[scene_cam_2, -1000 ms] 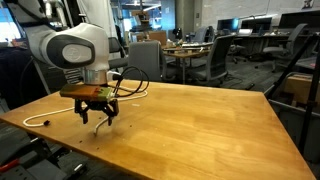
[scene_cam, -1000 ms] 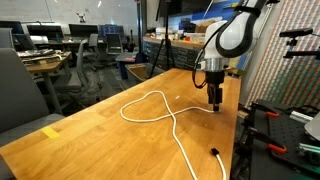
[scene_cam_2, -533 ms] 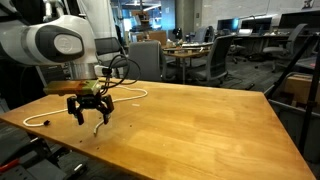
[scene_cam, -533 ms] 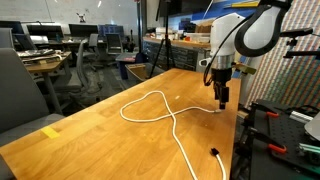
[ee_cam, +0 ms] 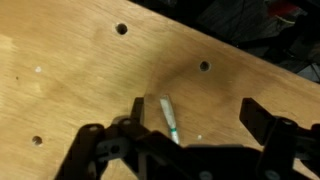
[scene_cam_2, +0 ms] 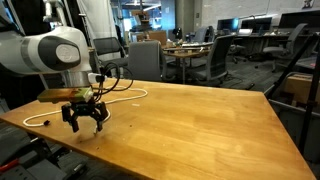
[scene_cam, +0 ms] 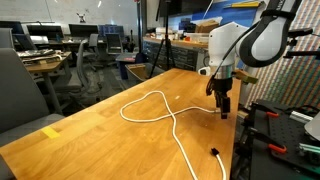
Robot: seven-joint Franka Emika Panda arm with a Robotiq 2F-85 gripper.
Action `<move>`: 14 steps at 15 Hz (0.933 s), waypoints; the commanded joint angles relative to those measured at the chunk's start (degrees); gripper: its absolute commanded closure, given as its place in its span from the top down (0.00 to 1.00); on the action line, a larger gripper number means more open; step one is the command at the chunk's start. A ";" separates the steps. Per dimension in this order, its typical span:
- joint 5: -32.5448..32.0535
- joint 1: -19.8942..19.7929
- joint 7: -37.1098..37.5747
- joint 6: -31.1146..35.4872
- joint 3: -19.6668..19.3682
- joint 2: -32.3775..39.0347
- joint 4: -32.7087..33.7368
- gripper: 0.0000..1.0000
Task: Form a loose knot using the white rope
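**A:** Take the outside views first. Where's the cord?

**B:** In an exterior view the white rope (scene_cam: 171, 113) lies slack on the wooden table (scene_cam: 90, 130). There's a wide loop toward the table's middle, then one crossing. One tail runs to the table's near edge and another strand leads to the table's edge beneath my gripper (scene_cam: 224, 109). I hang just above the wood there.

**A:** And the other outside camera?

**B:** There the loop (scene_cam_2: 140, 95) sits behind me, further in on the table (scene_cam_2: 210, 120). My gripper (scene_cam_2: 86, 124) points down close to the table's edge. The rope is too thin at this angle to say whether I touch it.

**A:** The wrist camera, then.

**B:** It looks straight down at the tabletop. My fingers (ee_cam: 258, 118) are spread wide and hold nothing. One end of the rope (ee_cam: 168, 117) lies flat on the table between them, nearer one finger than the other.

**A:** How will it handle?

**B:** I judge it light and limp, so it won't keep any shape I give it, and it will likely slide on that smooth wood. Since it lies flush, I'd go right down to the table and pinch just behind the tip. I'd keep the squeeze gentle, because the rest will trail after and could pull the loop out of place.
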 commanded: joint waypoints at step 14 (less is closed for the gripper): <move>2.10 -0.58 -2.80 8.41 0.89 -0.55 2.81 0.03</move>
